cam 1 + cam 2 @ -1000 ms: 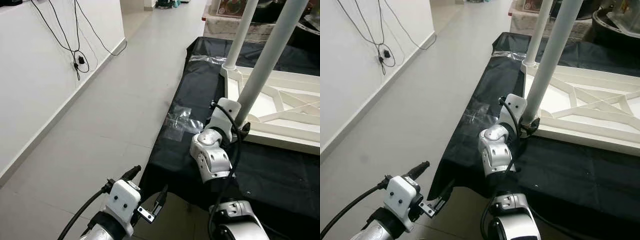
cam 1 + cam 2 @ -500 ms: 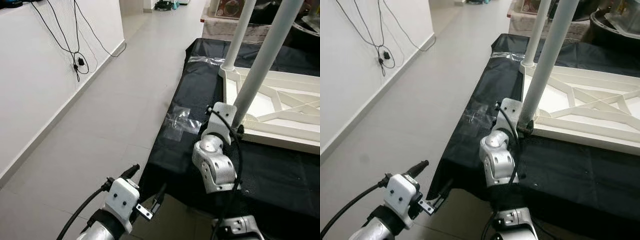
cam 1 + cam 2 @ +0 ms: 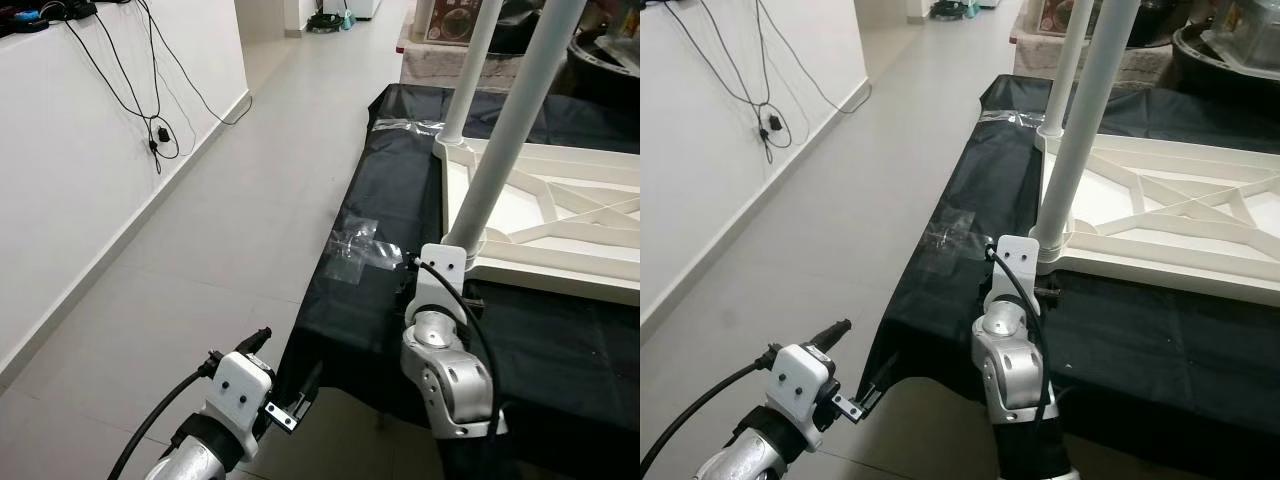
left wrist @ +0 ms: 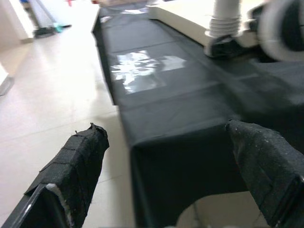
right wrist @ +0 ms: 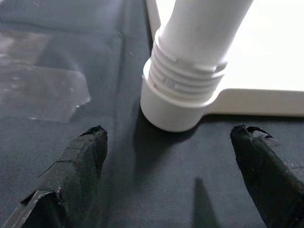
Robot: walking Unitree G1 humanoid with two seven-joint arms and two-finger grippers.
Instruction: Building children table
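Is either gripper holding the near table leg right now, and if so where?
Nothing is held. The right gripper is open just short of the near table leg's threaded base; the left gripper is open over the floor.

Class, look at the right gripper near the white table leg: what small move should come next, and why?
Probably ease the right gripper forward and close on the near table leg. Its fingers stand open, short of the leg's threaded base, which sits in the upturned tabletop corner socket; gripping would let it turn the leg.
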